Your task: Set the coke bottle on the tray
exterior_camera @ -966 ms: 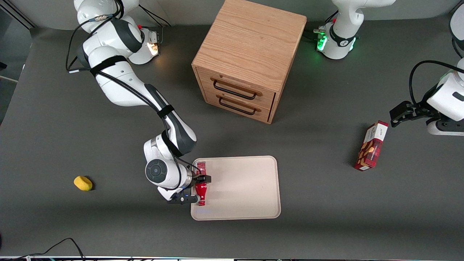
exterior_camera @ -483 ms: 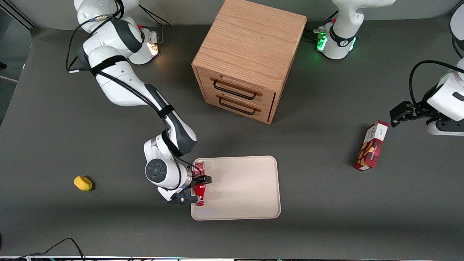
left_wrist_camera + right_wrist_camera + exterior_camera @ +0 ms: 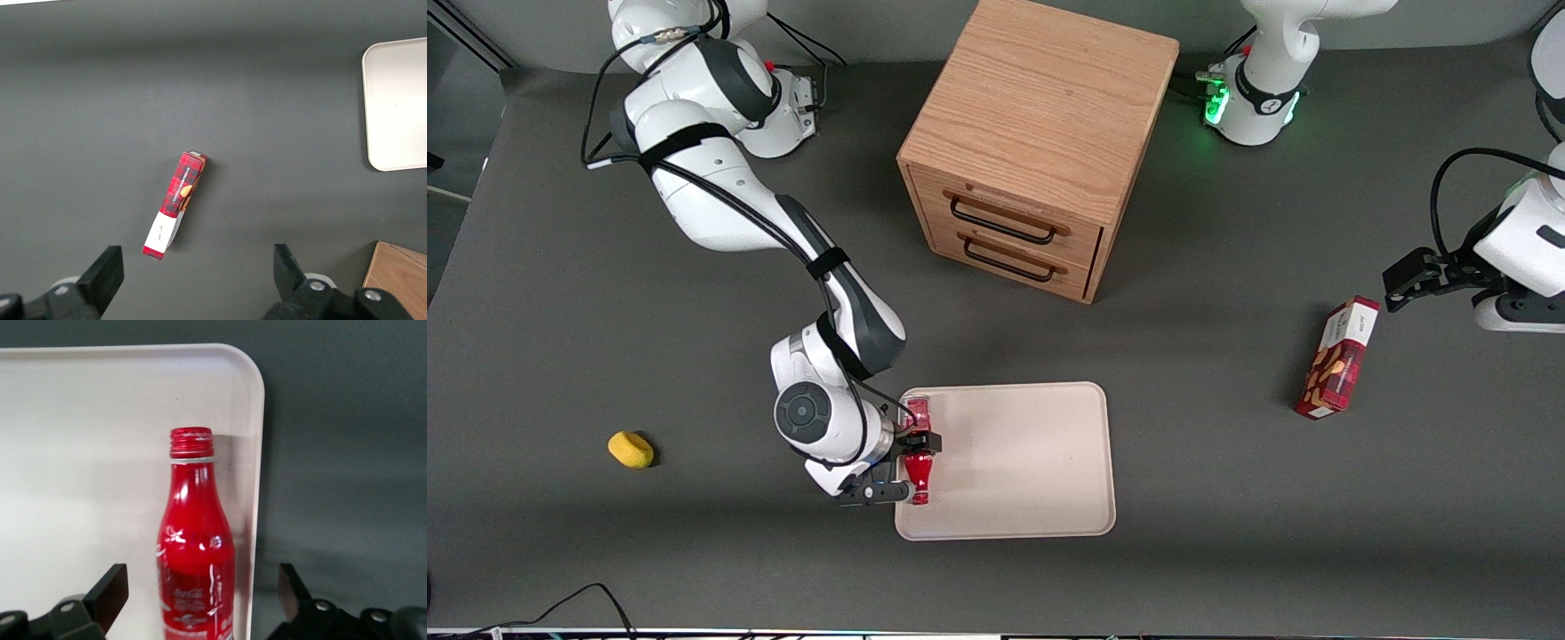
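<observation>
Straddling the coke bottle [image 3: 919, 469] [image 3: 197, 540] with gripper [image 3: 916, 464] [image 3: 200, 600] fingers spread wide, touching neither side. Lying flat on the tray [image 3: 1023, 462] [image 3: 87, 453], along its nine-o'clock rim in the front view, cap toward six o'clock. Box [image 3: 1338, 360] [image 3: 175, 203] well off at three o'clock.

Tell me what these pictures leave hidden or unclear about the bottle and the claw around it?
- Coke bottle: its base is cut off by the right wrist view's edge.
- Whether it rests on the tray: the front view looks from above, and the gripper covers part of it.
- Lettering on the snack box: too small in both views.
</observation>
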Robot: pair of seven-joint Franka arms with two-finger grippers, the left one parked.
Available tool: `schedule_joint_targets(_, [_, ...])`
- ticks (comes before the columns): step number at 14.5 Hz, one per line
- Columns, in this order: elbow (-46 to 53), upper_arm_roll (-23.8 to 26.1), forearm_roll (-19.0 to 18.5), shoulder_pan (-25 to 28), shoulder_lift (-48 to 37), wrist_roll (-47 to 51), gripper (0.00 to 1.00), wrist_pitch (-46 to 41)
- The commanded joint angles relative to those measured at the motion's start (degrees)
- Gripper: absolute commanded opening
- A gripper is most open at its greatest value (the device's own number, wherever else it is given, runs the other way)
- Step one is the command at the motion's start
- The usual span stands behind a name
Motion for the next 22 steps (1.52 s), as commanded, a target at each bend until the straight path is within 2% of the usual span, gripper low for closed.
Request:
schedule_joint_targets(1, [-4.81, -0.16, -0.04, -0.1, -6.95, 0.06, 1.0, -1.97])
schedule_joint_targets(5, [-10.7, -0.16, 0.14, -4.49, -20.66, -0.19, 1.0, -11.36])
schedule_joint_targets(10, [-26.42, -0.25, 0.14, -12.31, -40.35, -0.2, 1.0, -13.31])
schedule_joint_targets(14, [-34.0, -0.95, 0.23, -16.61, -52.48, -0.02, 1.0, -18.75])
schedule_joint_targets(19, [-34.63, -1.13, 2.95, -23.04, -57.34, -10.55, 1.0, -22.1])
schedule_joint_targets(22, [-34.63, -1.13, 3.83, -23.84, -58.05, -12.06, 1.0, -22.28])
